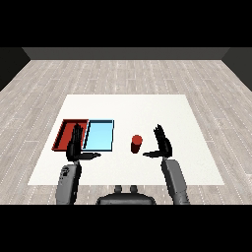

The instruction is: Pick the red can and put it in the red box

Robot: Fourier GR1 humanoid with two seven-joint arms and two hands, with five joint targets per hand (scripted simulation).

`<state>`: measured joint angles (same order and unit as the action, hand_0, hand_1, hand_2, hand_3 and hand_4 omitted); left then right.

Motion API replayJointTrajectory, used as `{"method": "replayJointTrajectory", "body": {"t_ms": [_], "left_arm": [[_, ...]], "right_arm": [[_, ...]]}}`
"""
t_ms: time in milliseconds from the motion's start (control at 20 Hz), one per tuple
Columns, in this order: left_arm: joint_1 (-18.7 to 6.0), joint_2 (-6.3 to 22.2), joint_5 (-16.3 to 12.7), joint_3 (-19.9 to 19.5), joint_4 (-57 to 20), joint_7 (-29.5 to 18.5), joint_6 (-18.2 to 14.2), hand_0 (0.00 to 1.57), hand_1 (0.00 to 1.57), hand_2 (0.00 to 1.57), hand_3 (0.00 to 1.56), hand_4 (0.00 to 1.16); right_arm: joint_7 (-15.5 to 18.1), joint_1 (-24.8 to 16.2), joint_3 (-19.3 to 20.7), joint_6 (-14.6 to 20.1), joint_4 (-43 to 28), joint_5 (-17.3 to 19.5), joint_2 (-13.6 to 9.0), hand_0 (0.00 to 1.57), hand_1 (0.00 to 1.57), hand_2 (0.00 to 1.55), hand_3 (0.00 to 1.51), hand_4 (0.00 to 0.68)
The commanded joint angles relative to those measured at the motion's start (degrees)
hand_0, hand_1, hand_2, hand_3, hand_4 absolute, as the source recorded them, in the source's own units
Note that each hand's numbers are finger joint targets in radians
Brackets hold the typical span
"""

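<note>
On the bench, near its middle: your red can (136, 143) stands upright on the white bench (147, 108), touching nothing.
Can and right hand: your right hand (163, 143) is just beside the can, on its right, palm turned toward it, fingers straight and spread, thumb reaching out low toward the can. You see a gap between thumb and can, so nothing is gripped.
Can and trays: the light blue tray (99, 136) lies just left of the can, and the red tray (67, 131) lies beyond that, side by side with the blue one. The can has to cross over the blue tray to reach its goal.
Left hand: your left hand (76, 145) hangs over the near edge where the two trays meet, fingers straight up and apart, thumb out to the side, holding nothing.
Red tray contents: you can see only the part not covered by the left hand, and it looks bare.
Done so far: by this view, the right hand is lined up next to the can, ready to take it.
Left to do: close the right hand round the can, lift it, carry it left past the blue tray, set it inside the red tray, let go.
Watch for: the left hand stands close to the drop spot, so it may crowd the placing.
</note>
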<state>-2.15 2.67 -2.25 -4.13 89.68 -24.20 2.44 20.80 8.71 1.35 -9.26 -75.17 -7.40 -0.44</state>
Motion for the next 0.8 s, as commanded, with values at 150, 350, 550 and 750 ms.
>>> {"method": "replayJointTrajectory", "body": {"t_ms": [150,350,550,750], "left_arm": [[-0.1,0.6,-2.6,-0.7,1.0,1.7,1.7,0.0,0.0,0.0,0.0,0.0],[-2.2,-0.9,-0.1,0.7,-3.0,-1.1,-0.5,0.0,0.0,0.0,0.0,0.0],[-1.7,0.1,-1.8,0.2,-0.6,1.9,0.6,0.0,0.0,0.0,0.0,0.0],[0.3,-0.2,-1.1,0.4,-1.2,-2.1,0.7,0.0,0.0,0.0,0.0,0.0]], "right_arm": [[2.9,2.7,-7.2,6.4,5.2,-2.4,0.4,0.0,0.0,0.0,0.0,0.0],[6.1,4.7,-4.5,2.8,10.8,-4.5,0.4,0.0,0.0,0.0,0.0,0.0],[9.0,4.2,-9.1,6.7,13.1,-4.2,0.4,0.0,0.0,0.0,0.0,0.0],[5.4,6.9,-7.1,6.9,13.3,-5.6,0.4,0.0,0.0,0.0,0.0,0.0]]}}
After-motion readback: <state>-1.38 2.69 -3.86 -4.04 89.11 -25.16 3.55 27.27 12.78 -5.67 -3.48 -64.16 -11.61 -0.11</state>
